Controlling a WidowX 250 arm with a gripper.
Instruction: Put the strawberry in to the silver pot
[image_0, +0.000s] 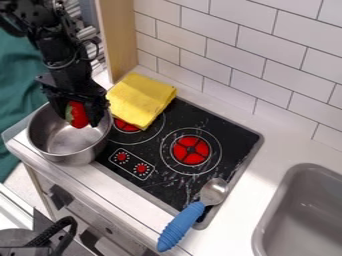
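Observation:
The black gripper (79, 116) hangs at the upper left, its fingers closed around a red strawberry (78, 114) with a green patch on its left side. Below them is the silver pot (67, 157), which stands upright at the left end of the counter, partly beside the stove. The strawberry is over the pot's opening, toward its back; whether it touches the inside of the pot I cannot tell. The pot's back rim is partly hidden behind the gripper.
A folded yellow cloth (139, 99) lies right of the gripper, over the stove's back left corner. On the black stove (157, 157), a spoon with a blue handle (182, 226) rests across the front right edge. A grey sink (300, 215) is at the right; a tiled wall (240, 55) stands behind.

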